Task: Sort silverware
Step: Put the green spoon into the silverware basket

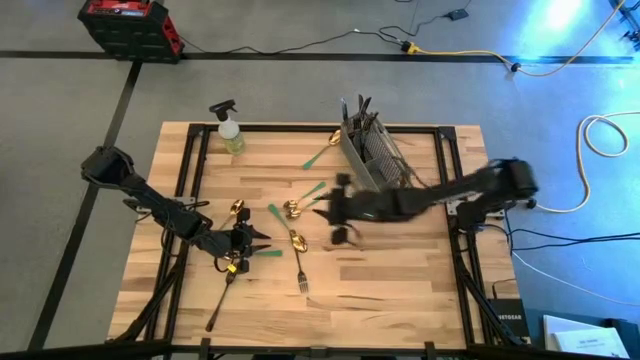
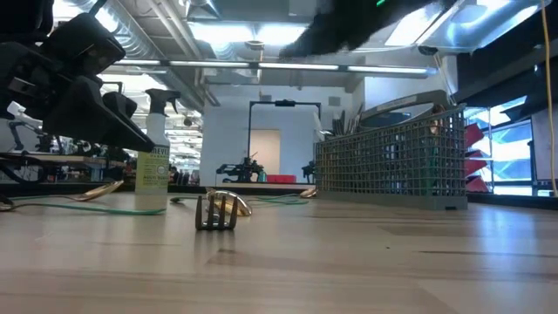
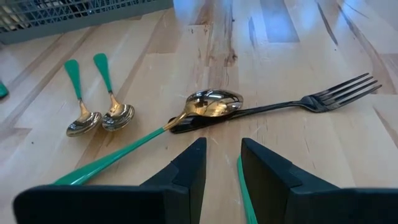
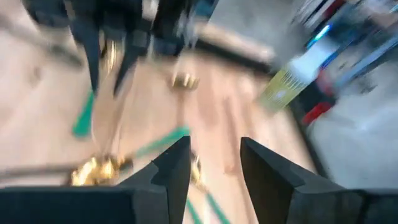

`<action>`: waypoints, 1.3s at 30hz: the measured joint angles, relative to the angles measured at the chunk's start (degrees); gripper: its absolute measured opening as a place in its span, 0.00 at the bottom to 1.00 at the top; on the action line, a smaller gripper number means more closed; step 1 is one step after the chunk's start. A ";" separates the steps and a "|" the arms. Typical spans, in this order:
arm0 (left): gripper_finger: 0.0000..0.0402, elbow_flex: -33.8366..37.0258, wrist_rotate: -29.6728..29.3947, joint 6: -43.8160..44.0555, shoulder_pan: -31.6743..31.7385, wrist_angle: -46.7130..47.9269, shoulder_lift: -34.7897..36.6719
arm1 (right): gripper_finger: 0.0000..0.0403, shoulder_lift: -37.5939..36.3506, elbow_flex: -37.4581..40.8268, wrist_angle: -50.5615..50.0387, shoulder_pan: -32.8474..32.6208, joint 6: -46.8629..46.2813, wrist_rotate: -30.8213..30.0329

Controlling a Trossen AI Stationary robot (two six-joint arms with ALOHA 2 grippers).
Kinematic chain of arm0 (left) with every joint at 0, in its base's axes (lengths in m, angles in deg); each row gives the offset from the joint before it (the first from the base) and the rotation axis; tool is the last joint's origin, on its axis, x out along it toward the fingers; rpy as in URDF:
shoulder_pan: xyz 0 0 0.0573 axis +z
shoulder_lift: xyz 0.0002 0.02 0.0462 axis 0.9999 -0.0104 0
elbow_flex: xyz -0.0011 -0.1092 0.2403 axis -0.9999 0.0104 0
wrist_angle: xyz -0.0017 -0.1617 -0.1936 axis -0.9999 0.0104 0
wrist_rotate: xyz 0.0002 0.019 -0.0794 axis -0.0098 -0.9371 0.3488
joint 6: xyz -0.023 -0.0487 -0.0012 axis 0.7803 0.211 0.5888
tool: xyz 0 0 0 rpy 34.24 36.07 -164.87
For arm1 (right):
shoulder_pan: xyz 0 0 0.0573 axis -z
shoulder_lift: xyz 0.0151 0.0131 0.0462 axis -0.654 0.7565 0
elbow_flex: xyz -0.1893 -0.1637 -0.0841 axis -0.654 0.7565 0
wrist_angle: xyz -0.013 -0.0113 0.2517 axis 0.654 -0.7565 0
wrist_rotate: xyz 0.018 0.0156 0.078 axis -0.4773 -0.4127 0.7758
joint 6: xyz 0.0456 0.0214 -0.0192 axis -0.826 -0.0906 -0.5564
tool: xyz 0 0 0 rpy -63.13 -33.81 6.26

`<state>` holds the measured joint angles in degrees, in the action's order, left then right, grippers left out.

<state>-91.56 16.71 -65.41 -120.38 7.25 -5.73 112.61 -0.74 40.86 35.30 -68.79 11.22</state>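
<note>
- Silverware [image 1: 292, 235]: your unsorted pieces lay scattered mid-table, gold, green-handled and dark mixed together.
- Left pincer [image 3: 222, 163]: you held it low before a green-handled spoon [image 3: 208, 104], fingers parted, nothing grasped, likely lining up a pick.
- Right pincer [image 4: 214, 163]: released, empty, over the table's middle.
- Mesh caddy [image 1: 372, 150]: held several dark pieces upright.

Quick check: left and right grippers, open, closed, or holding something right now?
Left gripper: fingers slightly apart above a green-handled utensil; nothing held.
Right gripper: fingers apart, nothing between them, above the table.
</note>
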 joint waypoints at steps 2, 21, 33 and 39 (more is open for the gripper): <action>0.21 0.00 0.00 0.00 0.00 0.02 0.00 | 0.31 5.43 -6.16 -8.07 2.92 0.50 2.01; 0.21 -0.02 0.02 0.84 0.00 2.47 -0.02 | 0.31 31.58 -29.32 -29.40 11.57 10.41 22.66; 0.21 -0.02 0.03 1.65 0.00 2.64 -0.01 | 0.18 33.36 -29.37 -30.91 13.56 7.09 26.38; 0.21 -0.02 0.02 1.62 0.00 2.67 -0.02 | 0.02 33.02 -29.52 -34.64 12.99 7.97 25.11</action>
<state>-91.58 16.73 -63.79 -120.38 9.92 -5.74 145.63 -30.26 6.21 48.28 -60.82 36.33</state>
